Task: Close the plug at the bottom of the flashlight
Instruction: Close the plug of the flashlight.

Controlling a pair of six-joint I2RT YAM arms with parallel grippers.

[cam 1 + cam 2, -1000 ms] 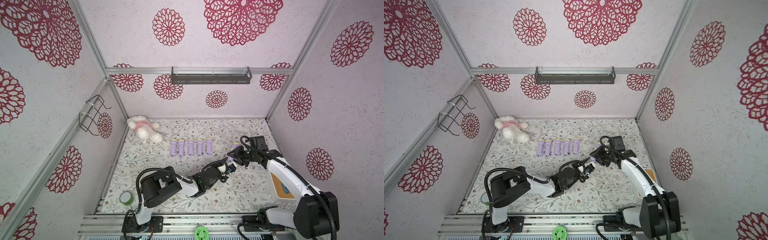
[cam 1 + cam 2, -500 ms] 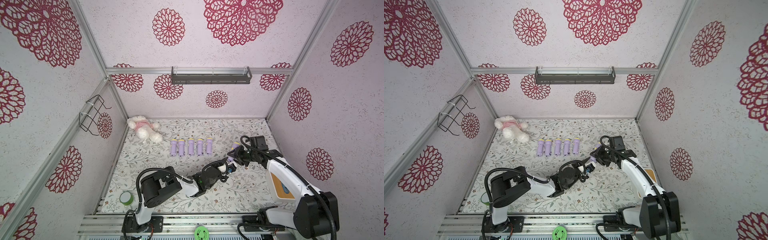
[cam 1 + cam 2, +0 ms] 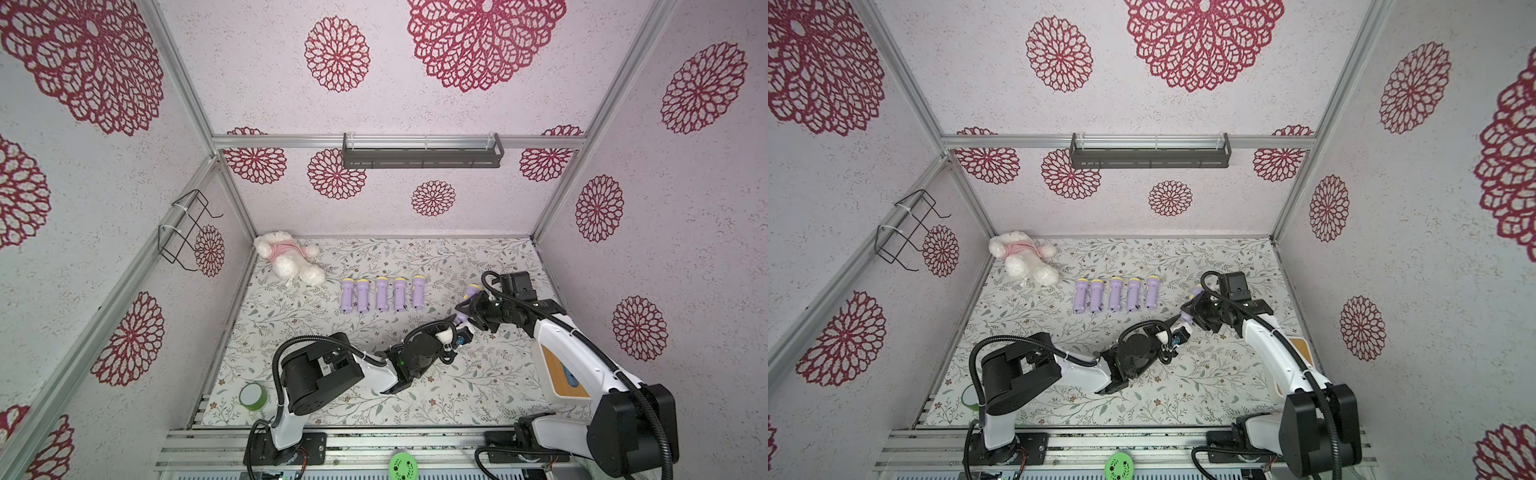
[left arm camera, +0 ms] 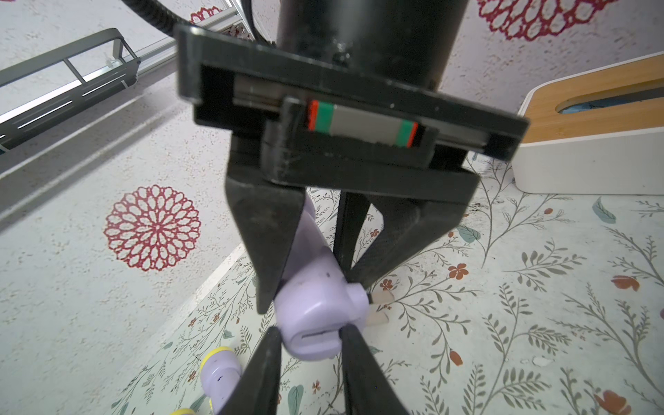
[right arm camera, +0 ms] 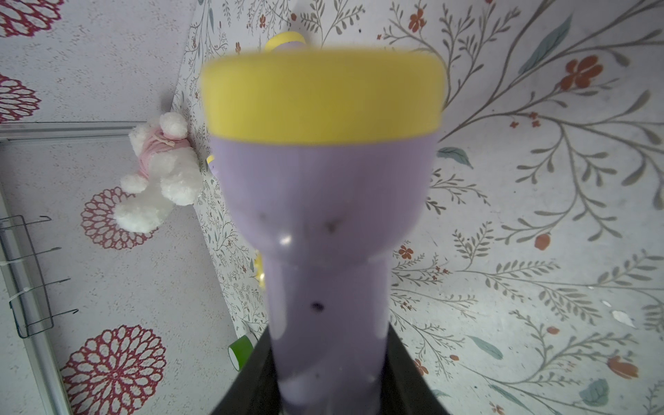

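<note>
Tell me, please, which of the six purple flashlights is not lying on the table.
The sixth flashlight, right of the row of five: it alone is held up by the right gripper.

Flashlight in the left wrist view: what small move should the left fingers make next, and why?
Probably press the plug prongs flat against the flashlight base. They stick out sideways, so the plug is not yet closed; the right fingers hold the body, and the left fingers flank the bottom end beside the prongs.
</note>
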